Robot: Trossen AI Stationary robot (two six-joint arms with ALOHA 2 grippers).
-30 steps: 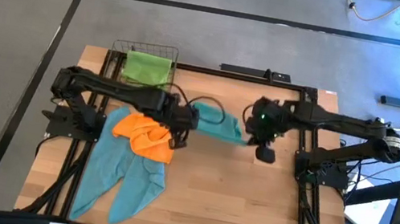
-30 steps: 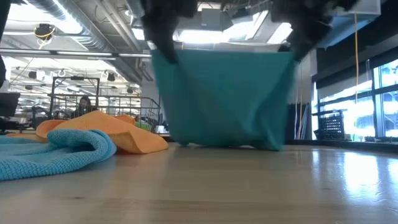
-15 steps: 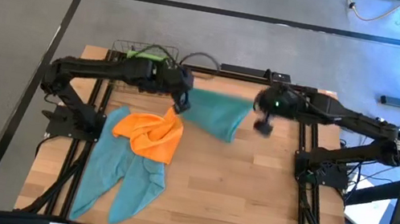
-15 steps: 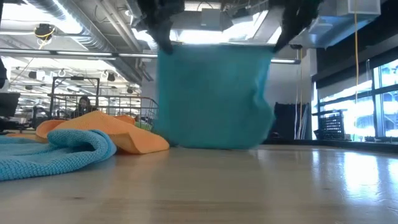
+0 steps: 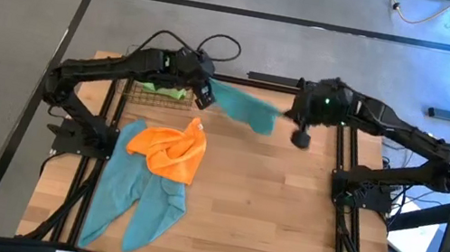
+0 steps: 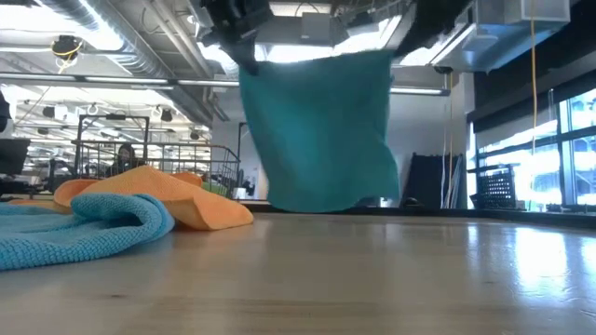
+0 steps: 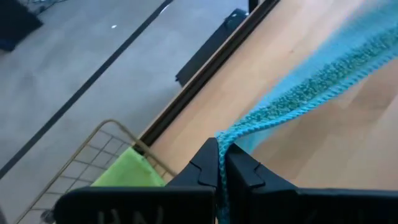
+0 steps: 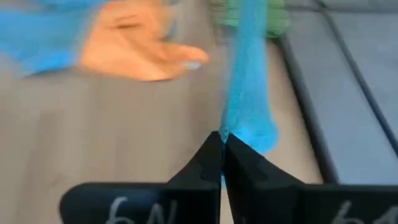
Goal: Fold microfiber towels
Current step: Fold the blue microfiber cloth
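Above the table's far edge, both end effectors [image 5: 205, 95] [image 5: 292, 117] clamp a hanging teal towel [image 5: 242, 109].

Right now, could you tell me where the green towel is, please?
In the high view, the green towel lies in the wire basket at the table's far left edge, partly under the left arm, beyond the orange towel.

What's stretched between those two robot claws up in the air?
A teal towel, held at its top corners by the left gripper and right gripper; the high view shows it.
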